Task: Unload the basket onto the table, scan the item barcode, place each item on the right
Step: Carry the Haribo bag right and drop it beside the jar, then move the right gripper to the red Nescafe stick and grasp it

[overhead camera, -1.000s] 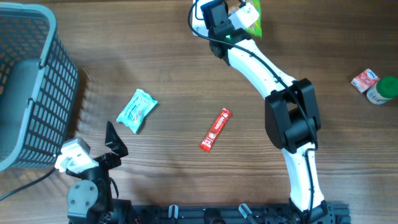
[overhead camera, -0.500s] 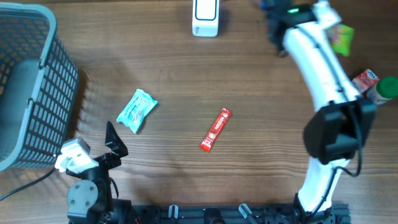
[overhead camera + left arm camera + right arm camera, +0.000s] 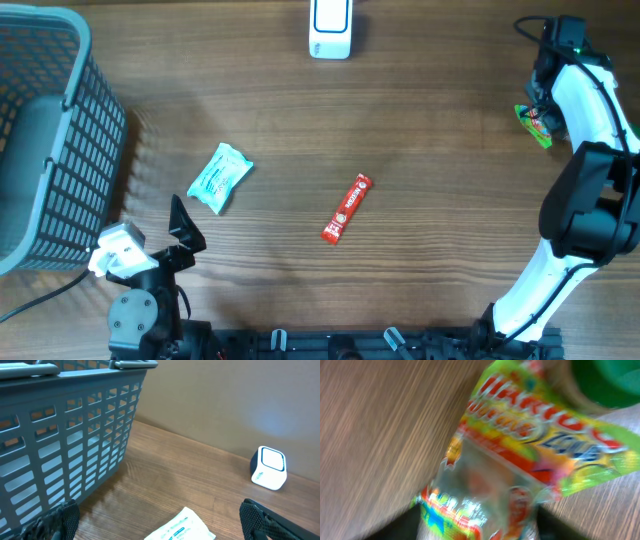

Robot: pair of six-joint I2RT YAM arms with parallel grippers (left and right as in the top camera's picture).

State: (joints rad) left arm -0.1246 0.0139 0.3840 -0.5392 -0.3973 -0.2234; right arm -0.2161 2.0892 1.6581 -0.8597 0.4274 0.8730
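The right gripper (image 3: 543,98) sat at the upper right of the overhead frame, mostly hidden beneath its own white arm, so the spread of its jaws could not be told from above. The candy bag (image 3: 534,120), green and yellow with red print, showed just at the left side of that arm, on or close to the wooden table (image 3: 430,230). In the right wrist view the bag filled most of the frame, badly blurred, with a green rounded thing (image 3: 605,380) at the upper right corner. The fingers were not clear there either, so whether the bag was gripped or let go could not be told. The left gripper (image 3: 161,519) stood at the lower left of the overhead frame with its jaws spread wide and nothing between them. The teal packet (image 3: 220,178) lay near it, beside the grey basket (image 3: 100,150). A red stick (image 3: 347,208) lay near the middle of the table, and the white scanner (image 3: 330,28) stood at the top centre, well apart from the bag.
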